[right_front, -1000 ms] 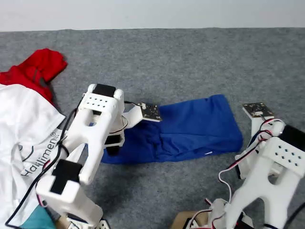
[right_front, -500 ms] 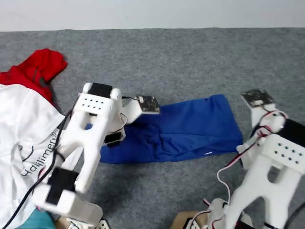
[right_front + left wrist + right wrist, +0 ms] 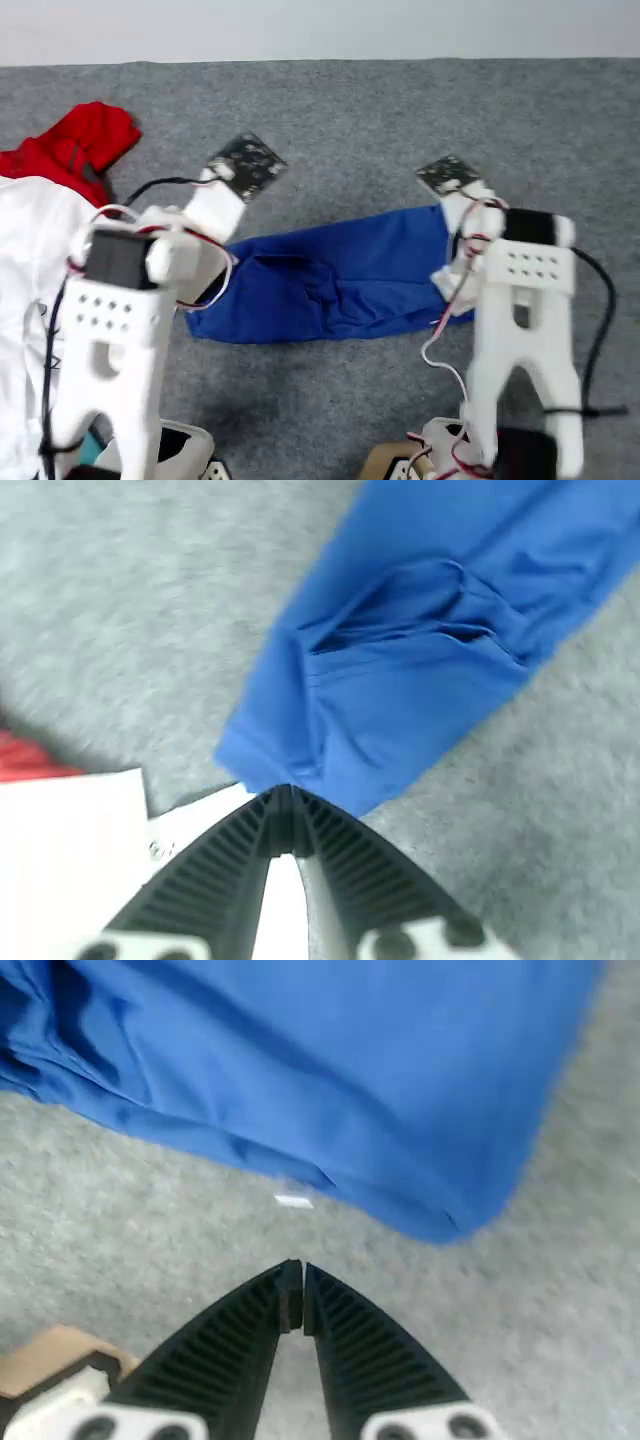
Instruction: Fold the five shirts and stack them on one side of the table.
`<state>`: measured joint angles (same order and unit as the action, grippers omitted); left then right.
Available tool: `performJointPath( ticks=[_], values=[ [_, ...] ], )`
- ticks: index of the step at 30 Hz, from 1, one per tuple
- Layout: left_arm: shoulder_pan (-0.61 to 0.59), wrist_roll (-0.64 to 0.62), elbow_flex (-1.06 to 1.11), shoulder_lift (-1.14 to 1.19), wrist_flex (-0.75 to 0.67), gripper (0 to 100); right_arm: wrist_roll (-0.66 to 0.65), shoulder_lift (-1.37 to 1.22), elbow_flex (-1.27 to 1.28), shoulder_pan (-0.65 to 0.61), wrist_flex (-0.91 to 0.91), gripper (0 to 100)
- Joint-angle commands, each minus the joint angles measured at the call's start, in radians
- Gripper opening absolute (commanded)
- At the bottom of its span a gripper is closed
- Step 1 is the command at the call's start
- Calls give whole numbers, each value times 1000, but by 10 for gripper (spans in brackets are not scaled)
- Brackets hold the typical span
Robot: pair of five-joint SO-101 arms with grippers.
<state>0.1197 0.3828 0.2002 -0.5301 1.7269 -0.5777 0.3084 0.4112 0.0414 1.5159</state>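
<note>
Step in hand, I judge: folding the blue shirt [image 3: 340, 280] — it lies mid-surface [image 3: 400, 120] as a long rumpled strip, one lengthwise fold apparently in; next move prob. calls for gripping one end & carrying it over the other. Left claw [image 3: 290, 805] is closed, tips at the shirt's corner; can't tell if hem is pinched; right claw [image 3: 297, 1295] is closed on nothing, just off the opposite end. Arms hunch over the strip's ends — white shirt [image 3: 25, 250] & red shirt [image 3: 85, 140] lie unfolded on the left.

Left arm [image 3: 110, 330] and right arm [image 3: 520, 300] arch forward, wrists tipped down, left gripper [image 3: 290, 805] and right gripper [image 3: 296, 1295] both closed.
</note>
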Motion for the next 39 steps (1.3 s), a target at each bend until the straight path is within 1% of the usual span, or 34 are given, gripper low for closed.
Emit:
performJointPath(
  ticks=[1,4,8,9,12,13,19,27,32,36,39],
  values=[
    [-91,-46,-4,-69,26,2,68,-70,-12,-114,-38,14],
    [-181,-48,-4,-87,26,2,103,-114,-12,-217,-54,14],
    [-245,-49,-4,-95,26,2,104,-148,-12,-315,-65,24],
    [-255,-49,-4,-95,26,2,107,-156,-11,-335,-64,42],
    [-264,-49,-4,-95,26,2,132,-191,-11,-375,-62,157],
    [-264,-49,-4,-95,26,2,132,-205,-12,-386,-65,177],
    [-262,-49,2,-87,25,2,118,-311,-44,-446,-145,116],
    [-264,-49,97,-95,25,2,124,-450,-164,-490,-157,116],
    [-264,-51,101,-95,25,2,124,-530,-264,-492,-150,116],
    [-264,-51,101,-97,25,2,124,-565,-285,-493,-148,117],
    [-264,-51,101,-97,25,2,126,-575,-287,-515,-122,154]
  ],
)
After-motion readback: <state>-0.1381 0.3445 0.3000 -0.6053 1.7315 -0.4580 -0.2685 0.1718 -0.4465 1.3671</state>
